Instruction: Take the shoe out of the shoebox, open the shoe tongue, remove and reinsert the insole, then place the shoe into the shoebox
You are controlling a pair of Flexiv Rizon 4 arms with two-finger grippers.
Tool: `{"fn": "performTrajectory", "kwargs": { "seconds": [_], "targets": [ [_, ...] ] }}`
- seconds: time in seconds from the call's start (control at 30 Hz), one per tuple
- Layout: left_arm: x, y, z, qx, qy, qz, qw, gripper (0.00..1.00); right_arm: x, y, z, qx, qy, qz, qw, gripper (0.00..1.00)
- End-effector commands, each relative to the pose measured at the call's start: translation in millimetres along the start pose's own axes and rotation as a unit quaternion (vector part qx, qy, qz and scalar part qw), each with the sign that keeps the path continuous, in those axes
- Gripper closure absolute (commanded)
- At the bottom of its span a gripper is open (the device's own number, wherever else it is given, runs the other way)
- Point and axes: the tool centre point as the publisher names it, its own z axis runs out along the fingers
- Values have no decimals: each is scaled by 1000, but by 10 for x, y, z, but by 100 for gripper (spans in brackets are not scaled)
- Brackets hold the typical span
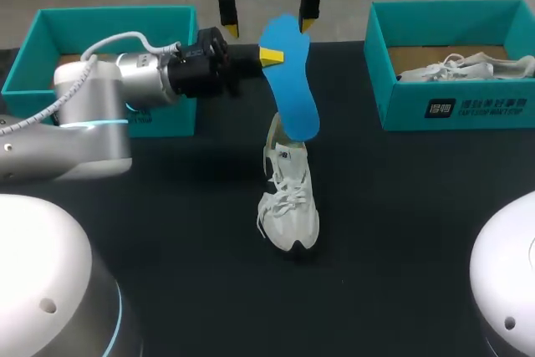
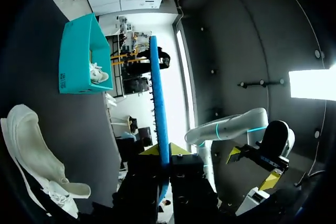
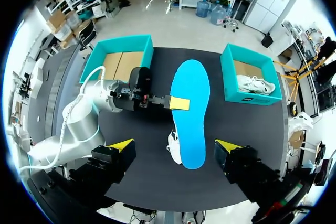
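Black table (image 1: pixel 418 206) is occupied by a white shoe (image 1: pixel 289 206). Above it, the blue insole (image 1: pixel 294 89) is clamped by the left gripper (image 1: pixel 269 56); the right gripper (image 1: pixel 269 26) is held higher, fingers apart.

print | right shoebox (image 1: pixel 401 106) front wall: black logo and characters | too small to read

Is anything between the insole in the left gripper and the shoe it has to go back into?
Nothing visible does. The blue insole, clamped in the left gripper, hangs over the white shoe; the open right gripper is higher up, off that path.
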Motion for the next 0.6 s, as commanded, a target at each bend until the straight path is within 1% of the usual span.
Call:
{"fn": "performTrajectory", "kwargs": {
  "seconds": [0.03,0.27,0.43,0.6],
  "targets": [
    [72,73,-30,15,-8,-13,1000,100,23,8,-11,1,-5,0,1000,0],
    [91,41,-112,13,-19,-11,1000,100,23,8,-11,1,-5,0,1000,0],
    [102,31,-127,14,-27,-10,999,100,23,8,-11,1,-5,0,1000,0],
    [102,31,-127,14,-27,-10,999,100,106,19,9,9,-6,-11,1000,0]
  ]
}}
